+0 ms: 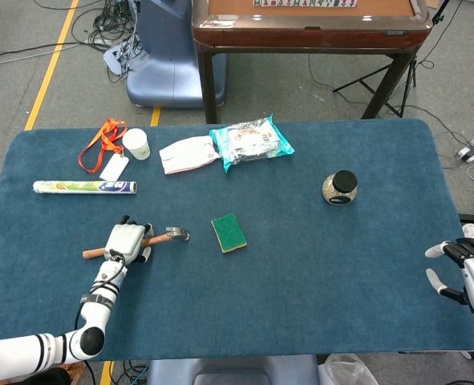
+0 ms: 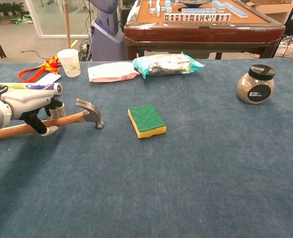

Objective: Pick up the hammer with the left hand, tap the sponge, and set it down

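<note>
Chest view puts the hammer (image 2: pixel 47 122) on the blue table (image 2: pixel 186 173), its wooden handle running left and its steel head resting on the cloth a little way left of the sponge (image 2: pixel 146 121). The left hand (image 2: pixel 34 110) sits over the middle of the handle with fingers curled down around the wood, one in front and the rest behind, so it looks like a grip closing on the handle, though I cannot tell how firmly it holds. The hammer's head looks to be down on the table, so by my reading the lift has not begun. That leaves nearly the whole job: raise the hammer, swing it across to tap the sponge, then lay it down again.

From the head view the left forearm reaches in from the near left corner, angled up toward the hammer (image 1: pixel 136 241), with the left hand (image 1: pixel 127 241) palm down across the handle. The sponge (image 1: pixel 229 233) lies green side up, apart from the hammer's head. The right hand (image 1: pixel 461 271) hangs at the far right edge of the table, fingers spread and holding nothing, well apart from everything in play
</note>
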